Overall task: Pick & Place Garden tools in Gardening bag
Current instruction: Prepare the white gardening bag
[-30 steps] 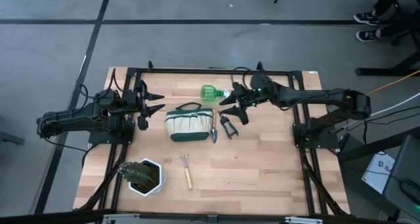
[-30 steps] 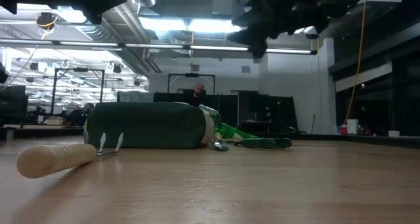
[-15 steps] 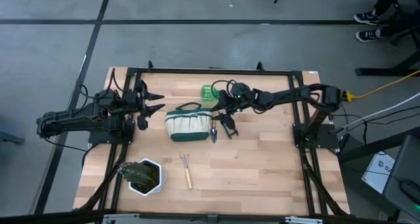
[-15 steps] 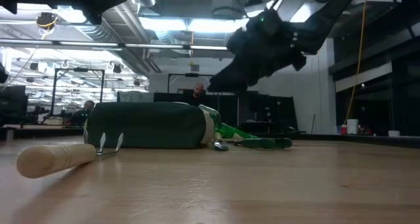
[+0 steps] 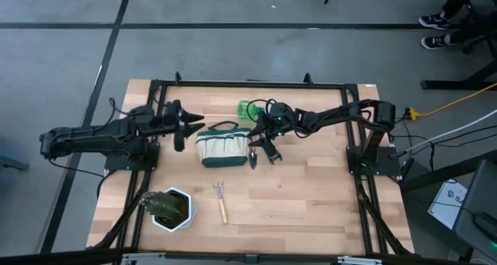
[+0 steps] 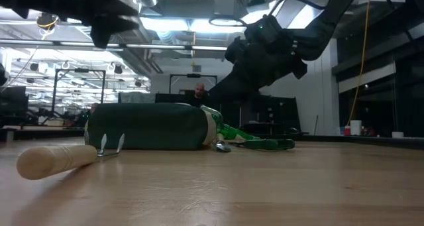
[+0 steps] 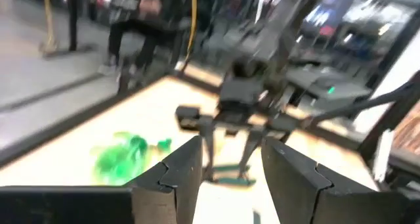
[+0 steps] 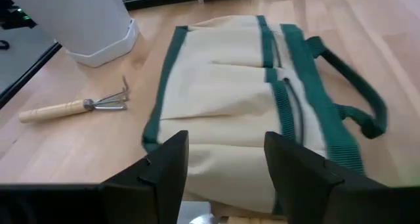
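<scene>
Grey floor surrounds a wooden table (image 5: 311, 195) framed by black rails, seen from above with an arm at each side. Near the table's middle lies the gardening bag (image 5: 222, 148), cream with dark green trim, its green handles (image 5: 224, 126) toward the far edge. Just beyond it, near the far rail, lies the green spray bottle (image 5: 248, 109). Touching the bag's right side is the trowel (image 5: 252, 156), and just right of that the pruning shears (image 5: 269, 151). The little rake (image 5: 220, 200) with its wooden handle lies apart on the near side of the bag, and a white pot (image 5: 172, 209) with a plant stands at the near left corner. The right gripper (image 5: 259, 137) hangs low over the trowel and shears, right beside the bag; its own camera shows its fingers (image 8: 164, 168) spread apart with the bag's cream side between them, holding nothing. The left gripper (image 5: 189, 127) hovers just left of the bag, its fingers (image 7: 184, 171) also parted and empty, pointing across toward the other arm. From table height the bag (image 6: 149, 126) shows as a dark green mound with the rake's handle (image 6: 56, 161) lying in front of it, and a person (image 6: 200, 95) sits in the room behind.
</scene>
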{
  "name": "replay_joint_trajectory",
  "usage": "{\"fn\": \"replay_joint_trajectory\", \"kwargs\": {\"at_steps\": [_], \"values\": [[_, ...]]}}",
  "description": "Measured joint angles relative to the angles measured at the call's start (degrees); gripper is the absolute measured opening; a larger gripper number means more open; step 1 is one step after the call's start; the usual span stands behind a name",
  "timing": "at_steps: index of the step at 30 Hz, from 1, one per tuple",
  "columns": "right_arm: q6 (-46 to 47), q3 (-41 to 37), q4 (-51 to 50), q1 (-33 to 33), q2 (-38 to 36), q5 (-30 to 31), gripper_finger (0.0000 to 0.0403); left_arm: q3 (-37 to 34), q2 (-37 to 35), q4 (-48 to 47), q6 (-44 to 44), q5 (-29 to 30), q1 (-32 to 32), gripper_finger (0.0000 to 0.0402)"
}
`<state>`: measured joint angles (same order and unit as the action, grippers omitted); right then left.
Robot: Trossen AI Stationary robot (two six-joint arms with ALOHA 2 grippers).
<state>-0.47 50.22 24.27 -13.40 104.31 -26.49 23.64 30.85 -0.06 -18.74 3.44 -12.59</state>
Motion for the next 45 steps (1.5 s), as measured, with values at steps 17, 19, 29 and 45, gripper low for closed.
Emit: {"fn": "replay_joint_trajectory", "kwargs": {"at_steps": [17,19,29,45], "values": [[-12.44,-0.02,1.41,11.71,0.0,11.66,0.0204,9.04,29.62,-12.54,3.38,-29.44,-21.95,0.0152],[-12.44,-0.02,1.82,12.63,0.0,12.32,0.0204,9.03,33.27,-9.84,3.58,-32.09,-22.49,0.0153],[-13.49,-0.02,1.76,14.79,0.0,15.95,0.0204,9.03,47.27,-4.35,5.84,-39.79,-21.97,0.0179],[-18.37,-0.02,1.73,15.05,0.0,15.97,0.0204,9.03,49.33,-9.56,6.0,-45.2,-18.93,0.0211]]}}
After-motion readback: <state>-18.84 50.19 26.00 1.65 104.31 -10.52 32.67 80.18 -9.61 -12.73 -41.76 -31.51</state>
